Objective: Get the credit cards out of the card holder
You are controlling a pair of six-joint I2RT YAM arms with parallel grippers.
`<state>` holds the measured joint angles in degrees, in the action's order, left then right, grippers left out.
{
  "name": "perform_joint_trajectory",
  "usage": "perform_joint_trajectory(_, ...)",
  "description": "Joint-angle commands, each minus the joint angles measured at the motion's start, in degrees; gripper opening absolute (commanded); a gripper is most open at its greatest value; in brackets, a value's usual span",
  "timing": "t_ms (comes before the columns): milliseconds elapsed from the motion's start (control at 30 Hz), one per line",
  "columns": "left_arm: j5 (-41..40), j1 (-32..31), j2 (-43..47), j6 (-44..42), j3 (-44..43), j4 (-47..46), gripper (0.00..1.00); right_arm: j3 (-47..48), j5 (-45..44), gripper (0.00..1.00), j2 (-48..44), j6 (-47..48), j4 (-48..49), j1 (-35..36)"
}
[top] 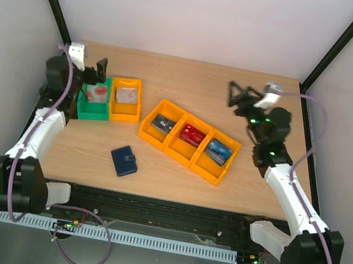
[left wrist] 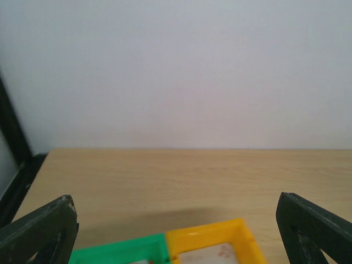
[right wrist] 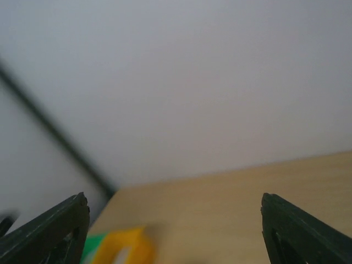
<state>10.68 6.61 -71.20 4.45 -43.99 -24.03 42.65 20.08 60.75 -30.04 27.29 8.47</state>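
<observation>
The closed card holder (top: 123, 161) lies on the worktop (top: 192, 80), while left end effector (top: 98, 69) and right end effector (top: 233, 95) both hang released

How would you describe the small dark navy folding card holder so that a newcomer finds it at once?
On the pale wooden table, find the long orange three-compartment plastic tray near the centre. Toward the near edge and to its left, the small dark navy wallet lies closed on bare wood. It alone is dark and lies loose, outside any container.
</observation>
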Motion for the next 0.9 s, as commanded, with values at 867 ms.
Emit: perform_joint_trajectory(867, 28.8, 10.3, 11.9, 3.7, -7.8, 59.7, 0.99, 47.4, -4.7, 0.5, 60.7, -1.3, -50.2, 51.9)
